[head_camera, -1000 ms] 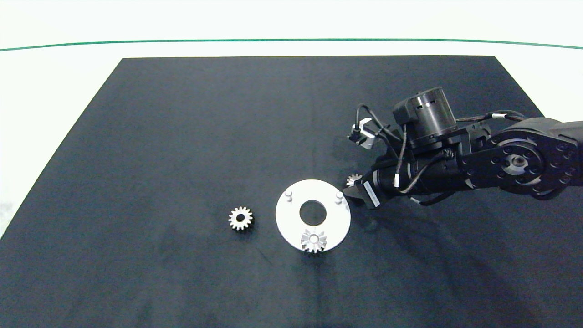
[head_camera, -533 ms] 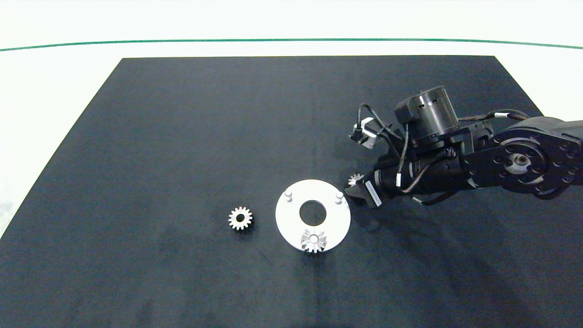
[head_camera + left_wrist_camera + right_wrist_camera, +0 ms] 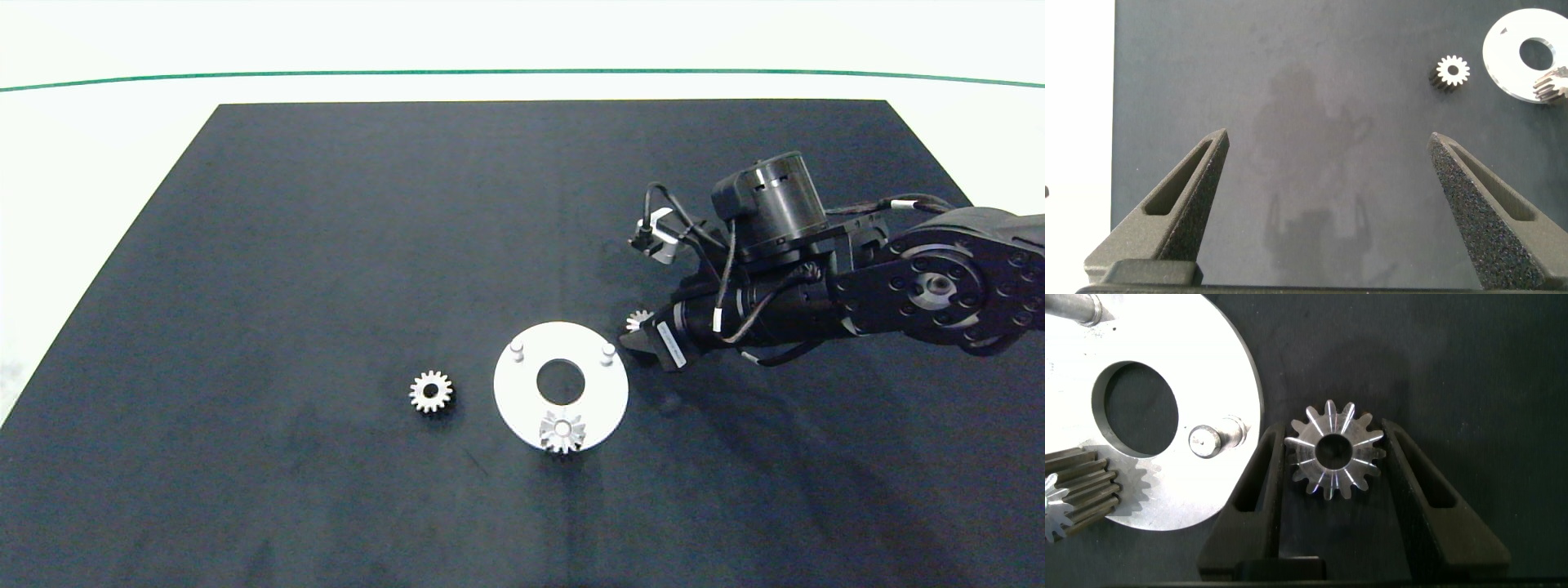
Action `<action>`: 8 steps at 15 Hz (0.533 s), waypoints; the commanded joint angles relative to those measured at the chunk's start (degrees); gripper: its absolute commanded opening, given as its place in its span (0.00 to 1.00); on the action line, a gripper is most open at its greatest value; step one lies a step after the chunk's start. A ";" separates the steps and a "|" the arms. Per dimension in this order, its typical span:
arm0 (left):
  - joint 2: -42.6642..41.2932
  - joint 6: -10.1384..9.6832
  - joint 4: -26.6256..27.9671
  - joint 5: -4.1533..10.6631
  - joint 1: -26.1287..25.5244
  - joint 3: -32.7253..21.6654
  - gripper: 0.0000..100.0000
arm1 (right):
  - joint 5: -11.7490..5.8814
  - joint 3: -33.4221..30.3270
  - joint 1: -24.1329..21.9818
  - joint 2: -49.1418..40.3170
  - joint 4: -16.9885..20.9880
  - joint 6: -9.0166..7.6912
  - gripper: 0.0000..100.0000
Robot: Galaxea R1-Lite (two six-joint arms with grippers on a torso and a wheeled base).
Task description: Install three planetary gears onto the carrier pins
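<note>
A white carrier disc (image 3: 516, 400) lies on the black mat. One planetary gear (image 3: 563, 432) sits on its near pin. The two far carrier pins (image 3: 516, 351) (image 3: 607, 350) are bare. A second gear (image 3: 430, 392) lies loose on the mat left of the disc. My right gripper (image 3: 638, 336) is just off the disc's right edge, shut on a third gear (image 3: 1335, 451), which shows flat between the two fingers (image 3: 1270, 482) beside a bare pin (image 3: 1204, 441). My left gripper (image 3: 1328, 136) hangs open over bare mat, far from the loose gear (image 3: 1451, 72).
The black mat (image 3: 326, 245) covers most of the white table; a green line (image 3: 245, 77) runs along the far side. The right arm (image 3: 898, 294) comes in from the right edge. The left arm is outside the head view.
The right arm has shifted slightly to the right and away, and the gear in its gripper has moved a little with it. Disc, seated gear and loose gear are unmoved.
</note>
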 commanded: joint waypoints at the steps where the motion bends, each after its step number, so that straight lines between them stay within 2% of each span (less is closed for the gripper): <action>1: 0.11 0.05 0.15 -0.01 -0.01 -0.10 1.00 | 0.01 0.07 -0.05 -0.11 0.09 -0.06 0.00; 8: 0.02 0.05 0.23 -0.01 0.07 -0.71 1.00 | 0.10 0.95 0.13 -0.63 0.09 0.03 0.00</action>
